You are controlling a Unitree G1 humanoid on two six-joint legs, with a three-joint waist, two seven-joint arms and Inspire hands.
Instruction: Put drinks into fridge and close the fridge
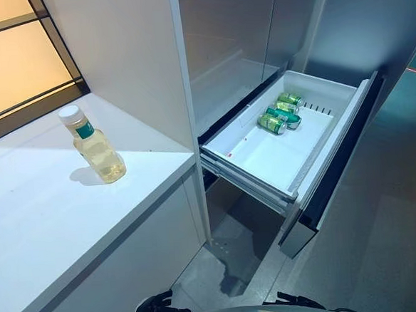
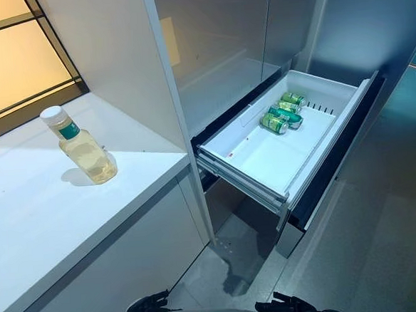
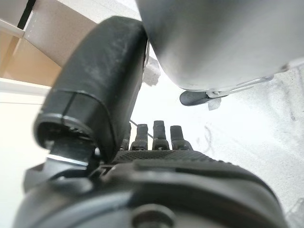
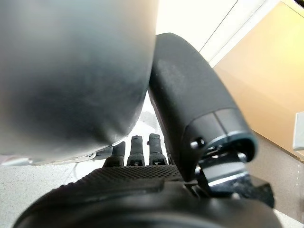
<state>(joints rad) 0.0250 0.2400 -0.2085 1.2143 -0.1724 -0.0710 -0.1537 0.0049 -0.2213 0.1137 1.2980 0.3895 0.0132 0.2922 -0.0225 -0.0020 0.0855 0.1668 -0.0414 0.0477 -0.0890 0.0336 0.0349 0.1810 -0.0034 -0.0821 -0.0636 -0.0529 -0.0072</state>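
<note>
Bottle (image 1: 93, 145) upright on bench (image 1: 47, 210). Cans (image 1: 281, 112), four I think, lie in open fridge drawer (image 1: 265, 159). Left hand (image 1: 156, 308) and right hand (image 2: 290, 306) hang low, fingers straight, holding nothing.

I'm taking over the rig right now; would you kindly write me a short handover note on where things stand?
Left robot hand: low by the body, fingers straight, holding nothing.
Right robot hand: low as well, fingers straight, holding nothing.
Bottle: upright on the white counter, left of the fridge.
Fridge drawer: pulled open, with green cans lying at its back.
Done: cans are in the drawer.
Left: put the bottle in, close the drawer.
</note>
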